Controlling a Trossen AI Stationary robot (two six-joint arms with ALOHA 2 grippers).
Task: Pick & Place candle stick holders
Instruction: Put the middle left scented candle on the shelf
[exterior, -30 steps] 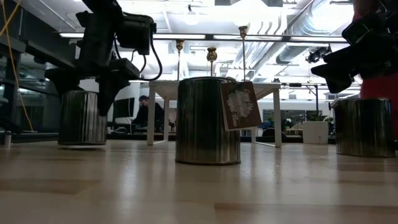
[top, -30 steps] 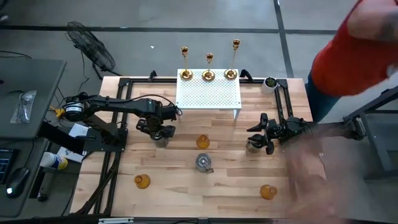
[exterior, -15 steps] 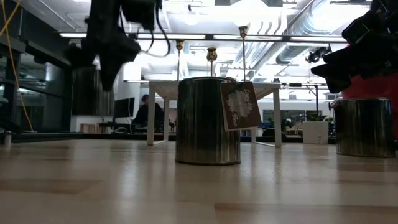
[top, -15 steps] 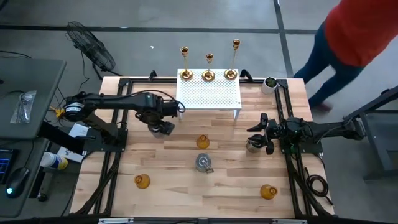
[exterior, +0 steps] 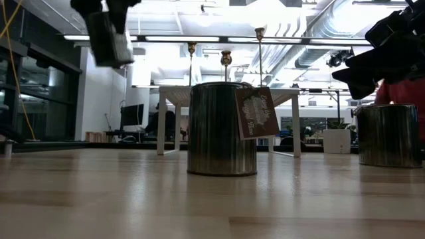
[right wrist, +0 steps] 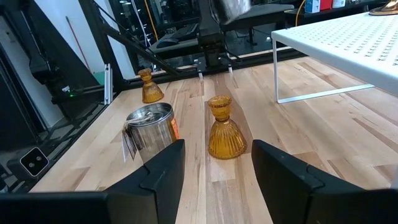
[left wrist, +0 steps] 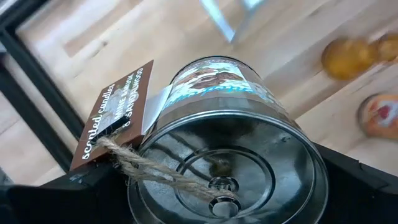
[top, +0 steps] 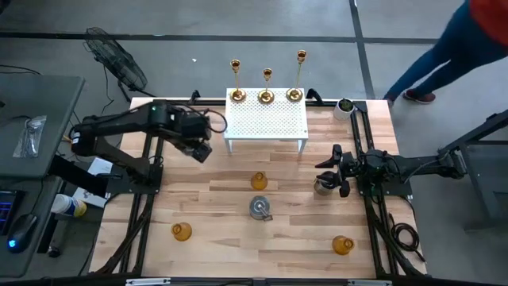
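My left gripper [top: 199, 148] is shut on a squat silver jar holder [exterior: 109, 38] with a brown tag [left wrist: 115, 112], high above the table left of the white stand. My right gripper [top: 338, 179] is open just above a second silver jar [exterior: 389, 136] that stands on its base at the table's right. A third silver jar [top: 259, 208] stands mid-table. Amber glass holders stand at centre [top: 259, 181], near left [top: 182, 231] and near right [top: 342, 245]. Three gold sticks [top: 267, 86] stand on the stand's far edge. My left gripper pinches the silver jar between its two fingers [left wrist: 354, 186], one on each side of the jar's wall near the top rim [left wrist: 146, 186]. The fingers come from above. The jar hangs below them, lifted clear of the table and slightly tilted.
A white perforated stand [top: 266, 121] sits at the table's far middle. A small green plant in a white pot [top: 345, 106] is at the far right corner. Black frame rails run along both table sides. A person walks past beyond the far right corner [top: 444, 48].
My left gripper has risen with the silver jar, which stood on the table a second ago and now hangs clear, and has gone toward the far left. The person at the right has stepped away from the table.
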